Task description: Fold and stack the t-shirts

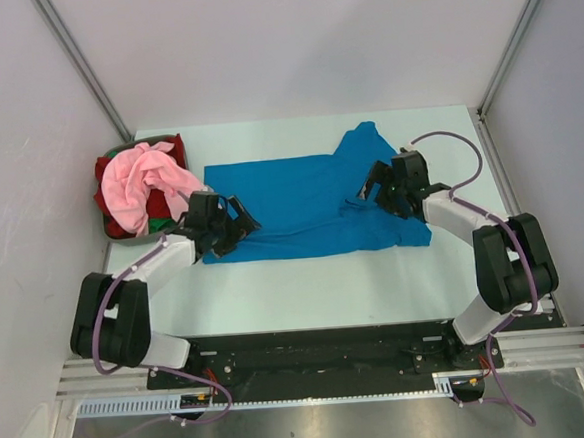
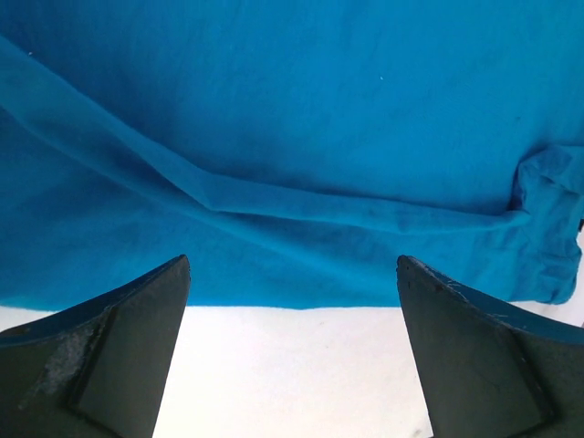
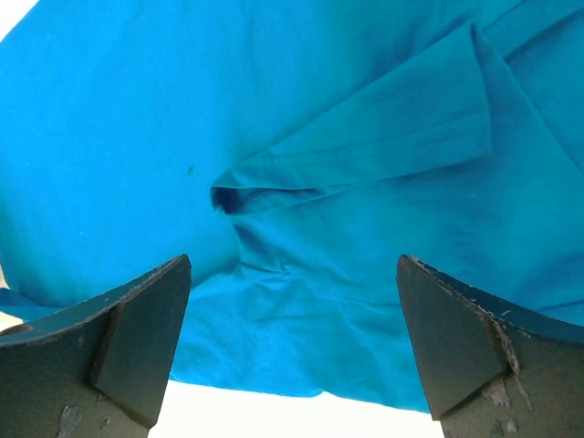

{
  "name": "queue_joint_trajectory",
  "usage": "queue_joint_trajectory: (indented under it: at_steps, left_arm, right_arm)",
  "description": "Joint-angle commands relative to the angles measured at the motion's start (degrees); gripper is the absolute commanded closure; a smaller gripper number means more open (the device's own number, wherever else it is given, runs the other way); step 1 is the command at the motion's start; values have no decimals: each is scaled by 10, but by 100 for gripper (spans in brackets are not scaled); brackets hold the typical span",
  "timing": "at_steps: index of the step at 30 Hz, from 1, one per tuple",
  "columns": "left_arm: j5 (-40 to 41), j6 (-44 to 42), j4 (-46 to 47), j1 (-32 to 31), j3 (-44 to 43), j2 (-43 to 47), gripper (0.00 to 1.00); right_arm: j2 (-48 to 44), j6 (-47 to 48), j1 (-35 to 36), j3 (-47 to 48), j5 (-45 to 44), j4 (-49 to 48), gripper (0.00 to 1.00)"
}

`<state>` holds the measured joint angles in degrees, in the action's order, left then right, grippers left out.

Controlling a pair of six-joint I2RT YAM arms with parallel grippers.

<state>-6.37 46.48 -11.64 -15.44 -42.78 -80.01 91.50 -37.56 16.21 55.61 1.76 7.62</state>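
Lying spread at table (image 1: 307, 288) centre, blue shirt (image 1: 301, 203). Hovering at its 9 o'clock edge, left gripper (image 1: 240, 226), jaws wide, holding nothing; at 3 o'clock, right gripper (image 1: 372, 187) likewise. Heaped at 10 o'clock in basket (image 1: 116, 234), pink shirt (image 1: 139, 185) over red shirt (image 1: 104, 182).

Bright, even overhead light, soft shadows only; wrist views sharp on cloth, near fingers slightly blurred

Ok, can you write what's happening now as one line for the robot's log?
blue t-shirt: spread on table | left gripper: open, at its left end | right gripper: open, over its right side | pink t-shirt: in basket
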Motion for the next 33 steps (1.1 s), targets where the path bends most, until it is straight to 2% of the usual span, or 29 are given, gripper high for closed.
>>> queue_joint_trajectory:
  at_steps: [1,8,18,33]
  left_arm:
    - [24,-2,48,-4,-7,-31,0]
    - [51,-9,55,-4,0,-46,0]
    - [79,-9,48,-4,37,-25,0]
    - [97,-22,29,-4,46,-6,0]
  right_arm:
    - [7,-20,-17,-3,39,-40,0]
    - [29,-27,-24,-4,60,-65,0]
    - [73,-44,-31,-4,75,-97,0]
    - [125,-53,-57,-2,81,-161,0]
